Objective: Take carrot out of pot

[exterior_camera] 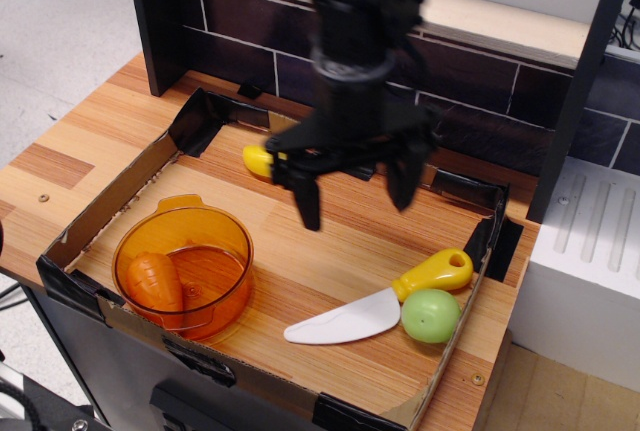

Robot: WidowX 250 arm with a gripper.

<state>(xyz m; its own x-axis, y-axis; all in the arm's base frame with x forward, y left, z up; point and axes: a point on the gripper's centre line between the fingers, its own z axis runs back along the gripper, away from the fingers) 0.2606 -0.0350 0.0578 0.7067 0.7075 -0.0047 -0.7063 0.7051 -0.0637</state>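
Your black end effector hangs with fingers spread wide, empty. At its 8 o'clock, the stubby, ridged orange carrot lies inside the round translucent orange pot on the wood-grain desk.

One fixed camera looks down at an angle from in front, fairly near, with the wooden table filling most of the frame, brick wall across the top
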